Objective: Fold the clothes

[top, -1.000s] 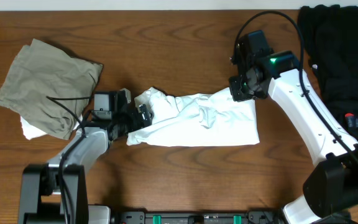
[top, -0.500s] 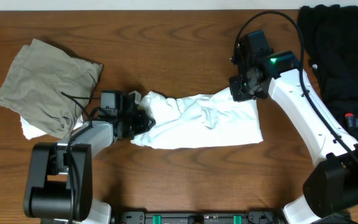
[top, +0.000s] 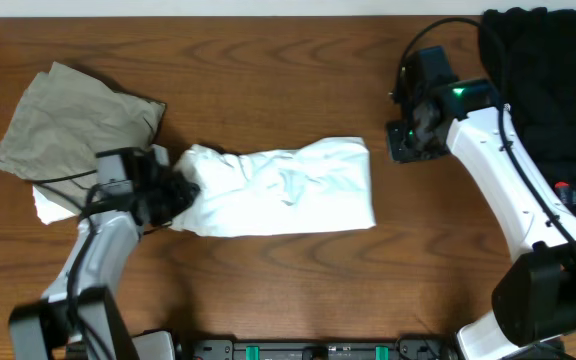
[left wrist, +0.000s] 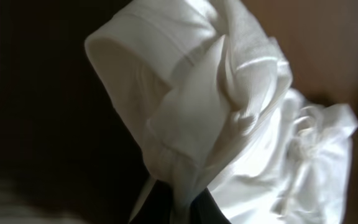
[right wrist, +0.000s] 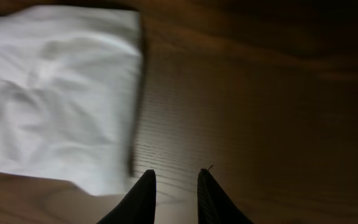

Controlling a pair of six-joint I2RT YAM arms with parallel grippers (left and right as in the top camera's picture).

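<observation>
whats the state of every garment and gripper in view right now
white T-shirt, bunched into a rumpled band lying on the table, left end pinched
left gripper, shut on the white T-shirt
right gripper, jaws slightly apart, empty, over the table beside the white T-shirt
khaki garment, crumpled heap, untouched
white cloth, mostly hidden under the khaki garment
black garment, loose heap, untouched

A brown wooden table [top: 268,290] carries a crumpled white T-shirt [top: 288,190] at its middle. A khaki garment [top: 68,130] at the left lies partly over a white cloth [top: 50,208]. A black garment [top: 543,70] is heaped at the far right.
</observation>
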